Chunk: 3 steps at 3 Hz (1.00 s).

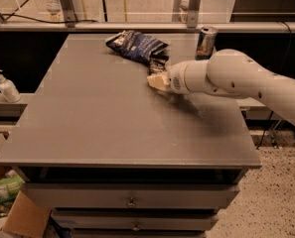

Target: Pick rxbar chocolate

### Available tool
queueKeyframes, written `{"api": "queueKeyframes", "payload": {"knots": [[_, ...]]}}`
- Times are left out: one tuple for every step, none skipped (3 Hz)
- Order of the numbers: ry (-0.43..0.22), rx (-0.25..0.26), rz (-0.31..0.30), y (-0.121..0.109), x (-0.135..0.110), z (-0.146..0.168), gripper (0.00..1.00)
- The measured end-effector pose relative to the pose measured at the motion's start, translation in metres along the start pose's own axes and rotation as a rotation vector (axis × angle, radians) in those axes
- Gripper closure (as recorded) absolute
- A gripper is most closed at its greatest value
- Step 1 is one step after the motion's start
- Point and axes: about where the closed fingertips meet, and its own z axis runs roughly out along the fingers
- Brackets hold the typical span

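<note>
Approach step judged done. Gripper (156, 81) low over bench (107, 128), at rxbar chocolate (159, 63). Bar seen flat at near edge of dark blue snack bag (136, 44). Open or closed cannot be told. Next move judged: gripper to lift bar.

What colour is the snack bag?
Snack bag: dark blue, white print, camera view; pincer beside it.

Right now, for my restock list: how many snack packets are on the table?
2: the dark blue snack bag near the far edge, and the rxbar chocolate beside it, with the gripper at its near end.
</note>
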Motion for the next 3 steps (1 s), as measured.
{"api": "queueKeyframes", "payload": {"knots": [[-0.042,-0.021,-0.011,0.013,-0.01,-0.026,1.0],[-0.149,-0.108,-0.072,0.057,-0.053,-0.087,1.0],[-0.213,-0.184,-0.123,0.084,-0.075,-0.145,1.0]]}}
